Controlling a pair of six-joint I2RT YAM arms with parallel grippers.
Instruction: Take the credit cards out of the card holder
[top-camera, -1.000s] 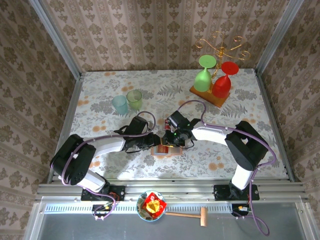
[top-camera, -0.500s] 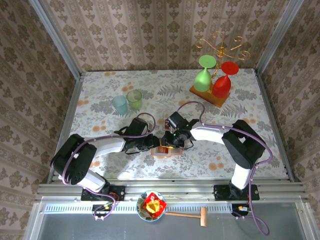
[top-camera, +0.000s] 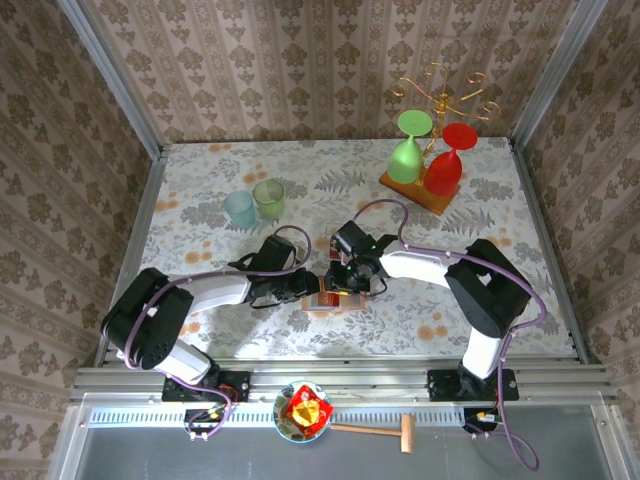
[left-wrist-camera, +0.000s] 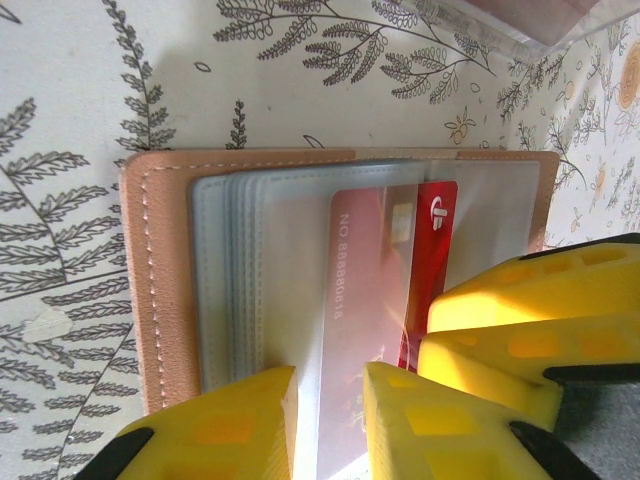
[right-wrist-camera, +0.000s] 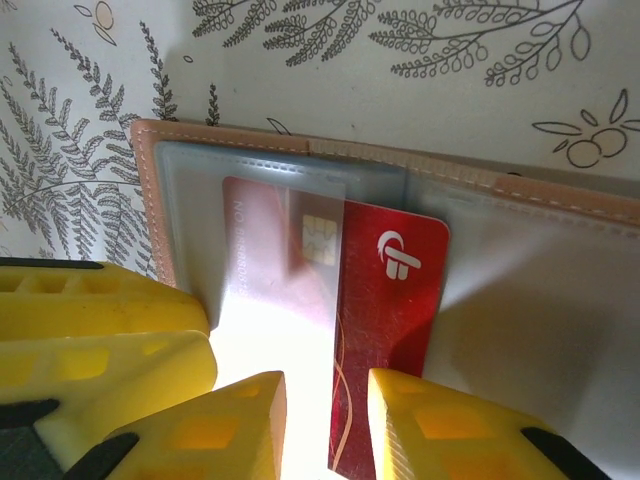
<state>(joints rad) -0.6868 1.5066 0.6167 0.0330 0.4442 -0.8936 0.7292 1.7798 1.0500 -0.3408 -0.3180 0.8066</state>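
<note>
Your card holder (top-camera: 326, 303) lies open on the worktop, midway between the side edges and nearer the near edge than the far one. Both arms meet over it. Your left gripper (left-wrist-camera: 330, 388) has its jaws a narrow gap apart, set against the clear sleeves (left-wrist-camera: 260, 270) at the holder's edge. Your right gripper (right-wrist-camera: 328, 385) shows a similar narrow gap, and the end of a red credit card (right-wrist-camera: 390, 290) runs into it. You cannot tell whether it pinches. That card sits partly out of its sleeve.
</note>
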